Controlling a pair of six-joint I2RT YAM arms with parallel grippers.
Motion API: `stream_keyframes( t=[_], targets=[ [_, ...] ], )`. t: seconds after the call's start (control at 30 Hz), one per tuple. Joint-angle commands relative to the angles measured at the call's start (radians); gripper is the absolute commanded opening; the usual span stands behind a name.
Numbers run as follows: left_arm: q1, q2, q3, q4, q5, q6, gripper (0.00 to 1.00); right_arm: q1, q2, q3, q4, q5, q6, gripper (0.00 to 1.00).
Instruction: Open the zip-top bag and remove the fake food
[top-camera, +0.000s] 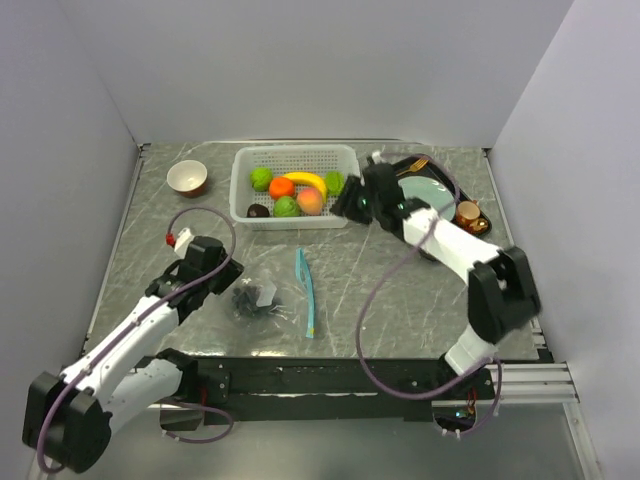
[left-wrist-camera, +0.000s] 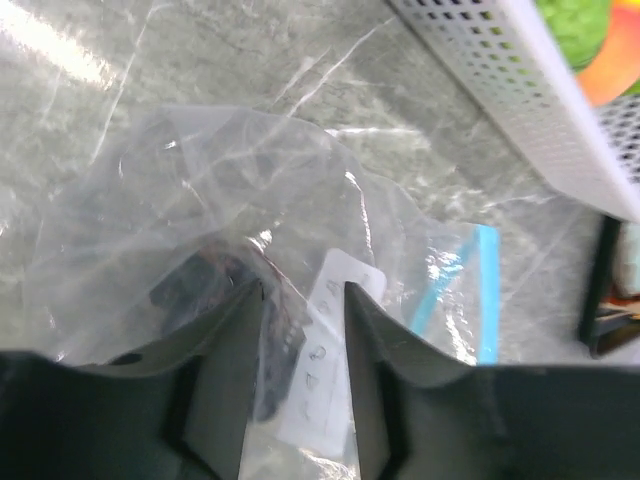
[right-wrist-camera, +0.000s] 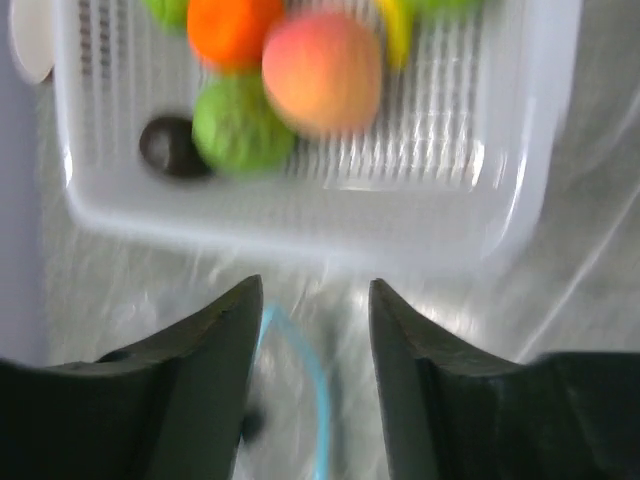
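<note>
grapes (left-wrist-camera: 195, 285) sit in the zip-top bag (left-wrist-camera: 230, 180) lying mid-table, crumpled between the left gripper's (left-wrist-camera: 300, 292) part-open fingers, zip strip (top-camera: 306, 290) running near-to-far on its right, the right gripper (right-wrist-camera: 315, 285), wide and empty, farther off by the basket (top-camera: 240, 200).

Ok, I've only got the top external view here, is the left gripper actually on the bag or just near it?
Observer: In the left wrist view the left gripper is open. Crinkled plastic of the zip-top bag and its white label show in the gap, but I cannot tell whether the fingers touch them.
Operator: Any food inside it?
Observer: Yes, a dark piece shows through the plastic beside the left finger.
Operator: And the right gripper?
Observer: In its wrist view the right gripper is open with nothing between the fingers, and it faces the white basket. That view is blurred.
</note>
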Motion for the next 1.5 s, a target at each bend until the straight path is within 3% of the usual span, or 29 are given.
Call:
stream_keyframes(
  t=[0.0, 0.1, 0.33, 0.77, 0.87, 1.1, 1.47],
  targets=[
    [0.001, -0.075, -0.048, -0.057, -0.006, -0.061, 0.36, 0.084, -0.153, -0.286, 0.176, -0.109, 0.127, 0.43],
    [-0.005, -0.093, -0.084, -0.063, 0.007, -0.099, 0.27, 0.157, -0.174, -0.405, 0.285, -0.150, 0.167, 0.41],
    [-0.010, -0.122, -0.140, -0.132, -0.073, -0.213, 0.13, 0.249, -0.084, -0.454, 0.414, -0.227, 0.225, 0.39],
    [-0.010, 0.005, -0.208, -0.025, -0.059, -0.230, 0.07, 0.337, 0.152, -0.356, 0.569, -0.336, 0.283, 0.38],
    [-0.010, 0.036, -0.214, 0.012, -0.055, -0.210, 0.08, 0.349, 0.177, -0.345, 0.589, -0.339, 0.285, 0.40],
    [-0.010, 0.102, -0.203, 0.078, -0.027, -0.155, 0.08, 0.386, 0.209, -0.341, 0.623, -0.342, 0.281, 0.62],
    [-0.010, 0.195, -0.157, 0.154, 0.025, -0.058, 0.08, 0.409, 0.249, -0.286, 0.677, -0.302, 0.237, 0.67]
  ],
)
